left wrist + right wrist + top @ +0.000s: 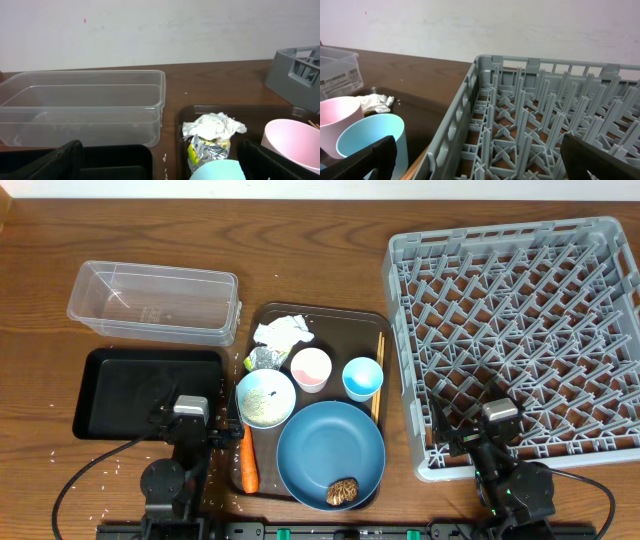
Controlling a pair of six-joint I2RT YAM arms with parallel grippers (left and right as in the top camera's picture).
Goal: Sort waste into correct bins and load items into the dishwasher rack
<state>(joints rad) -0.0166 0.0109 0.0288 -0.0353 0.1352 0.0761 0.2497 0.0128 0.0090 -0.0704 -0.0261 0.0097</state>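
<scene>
The brown serving tray (330, 315) holds crumpled white paper (283, 331), a silvery wrapper (266, 357), a pink cup (310, 369), a light-blue cup (362, 378), a white bowl (266, 398) with rice in it, a blue plate (325, 445) carrying a brown lump (343, 492), a carrot (248, 462) and chopsticks (380, 375). The clear tub (150, 302) and black tray (140, 390) lie to the left. The grey rack (520, 330) is at the right. My left gripper (192, 420) is open and empty over the black tray's near right corner. My right gripper (492, 430) is open and empty over the rack's near edge.
The left wrist view shows the tub (82, 105), paper (215, 125), wrapper (205, 149), pink cup (292, 142) and rice grains (164, 159) on the table. The right wrist view shows the rack wall (457, 125), the light-blue cup (370, 135) and the pink cup (337, 120).
</scene>
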